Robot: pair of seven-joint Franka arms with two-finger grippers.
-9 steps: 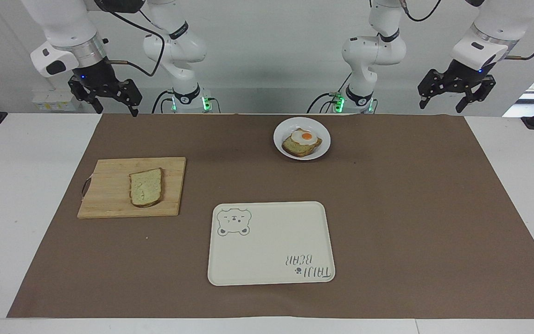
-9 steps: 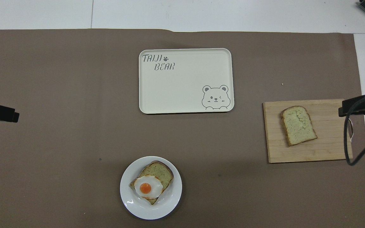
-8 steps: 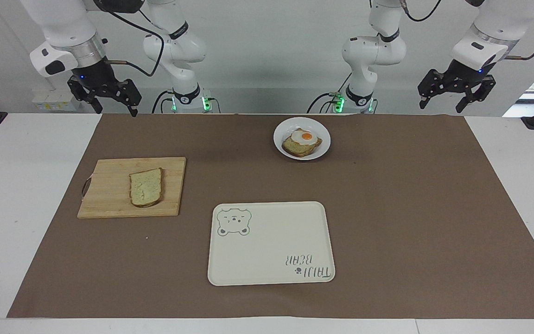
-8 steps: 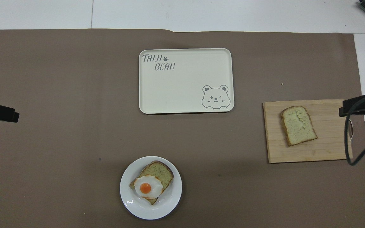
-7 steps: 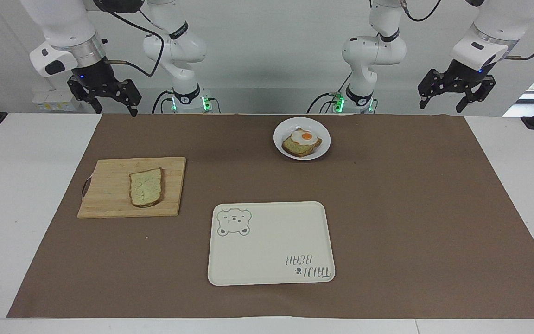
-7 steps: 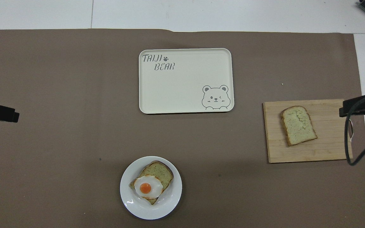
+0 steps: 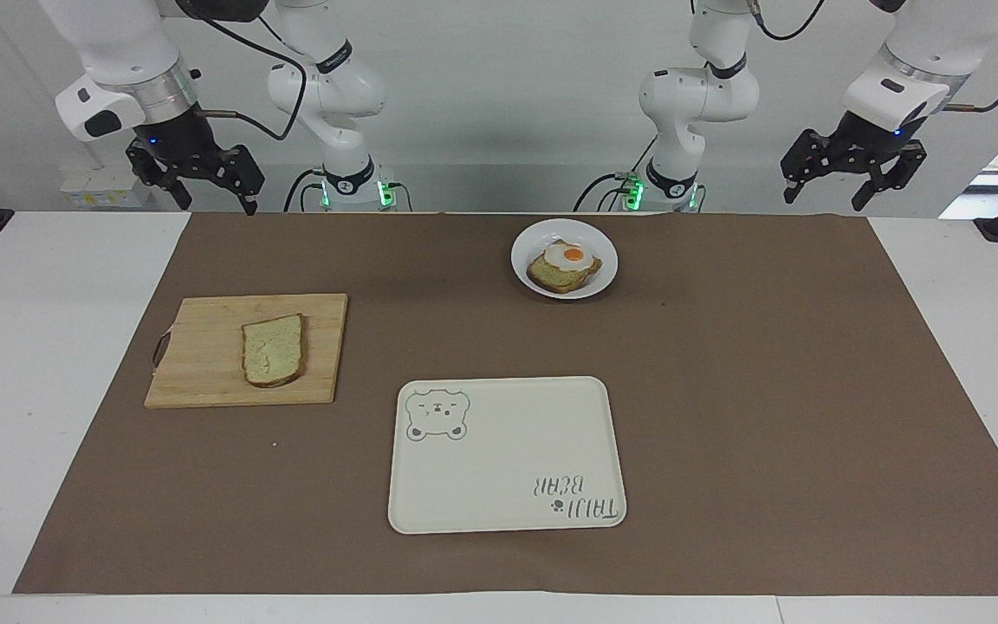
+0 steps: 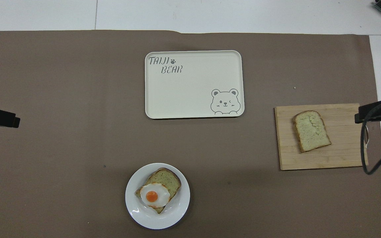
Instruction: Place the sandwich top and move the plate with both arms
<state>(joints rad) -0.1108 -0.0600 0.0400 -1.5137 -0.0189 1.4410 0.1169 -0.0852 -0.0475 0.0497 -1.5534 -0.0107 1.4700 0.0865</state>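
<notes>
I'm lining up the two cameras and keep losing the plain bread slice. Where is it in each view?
Facing view: the sandwich top lies on the wooden cutting board, at mid-height toward the picture's left.
Overhead view: the sandwich top lies on the same board, at the picture's right.
Shared landmark: the bear-printed tray, near the middle in both.

White table (image 7: 48, 364) (brown mat (image 7: 724, 390) on top): plate (image 7: 527, 276), tray (image 7: 508, 485), cutting board (image 7: 196, 373).
</notes>
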